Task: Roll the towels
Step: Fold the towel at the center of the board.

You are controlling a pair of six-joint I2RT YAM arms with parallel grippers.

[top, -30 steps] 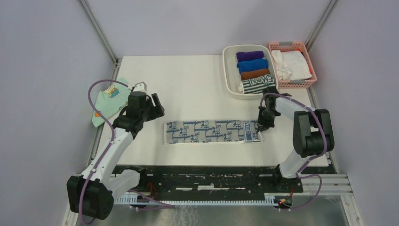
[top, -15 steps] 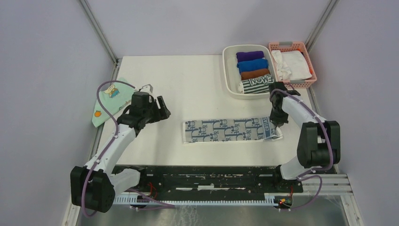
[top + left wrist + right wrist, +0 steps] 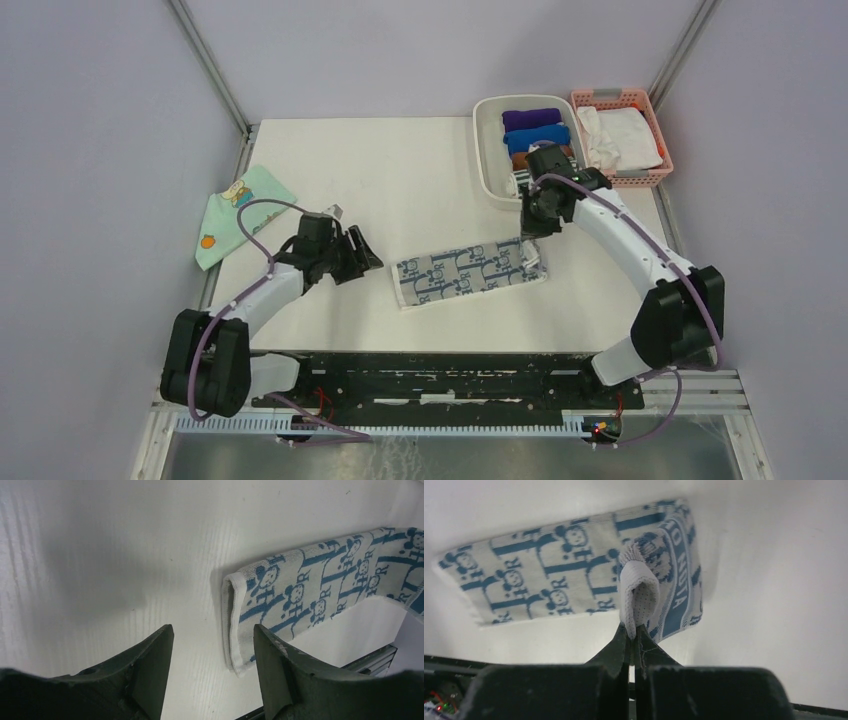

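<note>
Top external, blue-grey towel: lies skewed on the table, front of centre.
Left gripper: jaws spread, empty, facing the towel's left end, probably to steady it.
Right gripper: pinched on the lettered edge, lifting it over, probably to start the roll.
Change: towel dragged right and tilted; right arm now nearer the white tray.

Bright, even light, soft shadows on the table, and blurred near jaws in both wrist views.
</note>
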